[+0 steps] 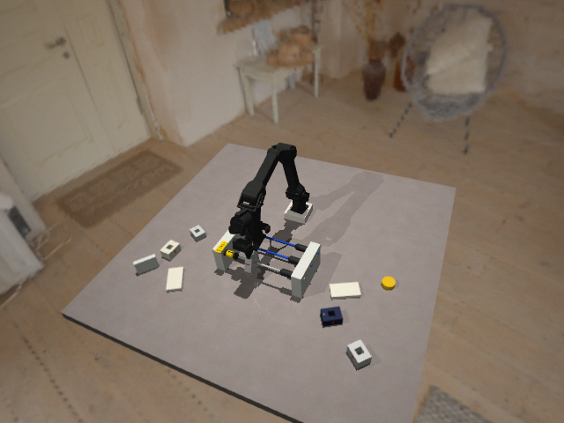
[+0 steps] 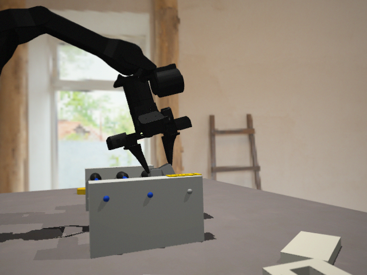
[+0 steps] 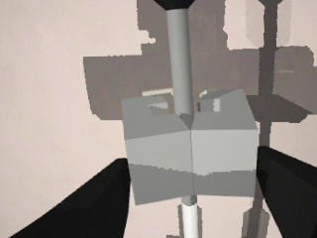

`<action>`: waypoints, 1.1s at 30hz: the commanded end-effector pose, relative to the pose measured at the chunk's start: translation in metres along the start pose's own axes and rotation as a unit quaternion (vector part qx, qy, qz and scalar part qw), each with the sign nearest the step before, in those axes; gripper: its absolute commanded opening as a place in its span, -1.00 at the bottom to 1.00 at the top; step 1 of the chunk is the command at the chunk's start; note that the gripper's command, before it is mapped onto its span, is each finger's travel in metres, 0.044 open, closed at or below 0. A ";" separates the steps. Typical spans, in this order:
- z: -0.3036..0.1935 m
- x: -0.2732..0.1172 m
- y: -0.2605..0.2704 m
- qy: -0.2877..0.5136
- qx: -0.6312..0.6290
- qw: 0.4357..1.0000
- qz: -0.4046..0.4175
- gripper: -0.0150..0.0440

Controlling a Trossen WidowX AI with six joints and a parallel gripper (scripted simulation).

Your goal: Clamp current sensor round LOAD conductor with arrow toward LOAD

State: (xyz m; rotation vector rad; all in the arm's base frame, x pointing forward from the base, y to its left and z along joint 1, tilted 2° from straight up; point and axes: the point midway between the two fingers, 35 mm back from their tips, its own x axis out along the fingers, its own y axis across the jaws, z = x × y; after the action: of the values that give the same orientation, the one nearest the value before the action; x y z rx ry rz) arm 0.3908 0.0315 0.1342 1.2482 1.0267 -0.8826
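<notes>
The tool [image 1: 248,257] [image 2: 159,168] [image 3: 192,162] is gripping the split-core current sensor [image 1: 248,264] [image 2: 162,171] [image 3: 198,154] by its outer sides, one dark finger pressing against each half; the sensor is hanging over the grey conductor [image 1: 274,269] [image 2: 189,191] [image 3: 179,59], near the end wall [image 1: 220,259] [image 2: 146,216] that is carrying the yellow label [image 1: 221,247] [image 2: 183,175].

The sensor is showing two blocky grey halves, their backs meeting along a narrow seam and leaning at slightly different angles, like a shallow roof; a shadow edge is crossing both, leaving one band paler and the band nearer the lower edge darker. Squarish notches are showing in the halves on either side of the conductor, and a thin cream strip is peeking out beyond the left one in the wrist view; a small touch of red is showing on its side from above. The conductor is appearing beyond both ends of the body, running roughly in line with the seam; the halves are looking splayed rather than squarely closed, while their lower ends are staying hidden, so the latch is impossible to judge; the arrow's direction is also not readable. Two blue conductors [image 1: 282,241] are running alongside, apart from the sensor.
</notes>
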 end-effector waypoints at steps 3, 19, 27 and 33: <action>0.000 -0.001 0.000 0.000 0.000 1.000 0.001 -0.49; 0.000 -0.001 0.000 0.000 0.000 1.000 0.001 -0.49; 0.000 -0.001 0.001 0.000 0.000 1.000 -0.004 -0.49; 0.000 0.001 0.006 0.001 0.001 0.999 -0.033 -0.49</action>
State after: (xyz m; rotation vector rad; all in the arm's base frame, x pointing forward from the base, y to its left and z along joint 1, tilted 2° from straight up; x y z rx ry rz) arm 0.3917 0.0320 0.1307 1.2260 1.0696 -0.9224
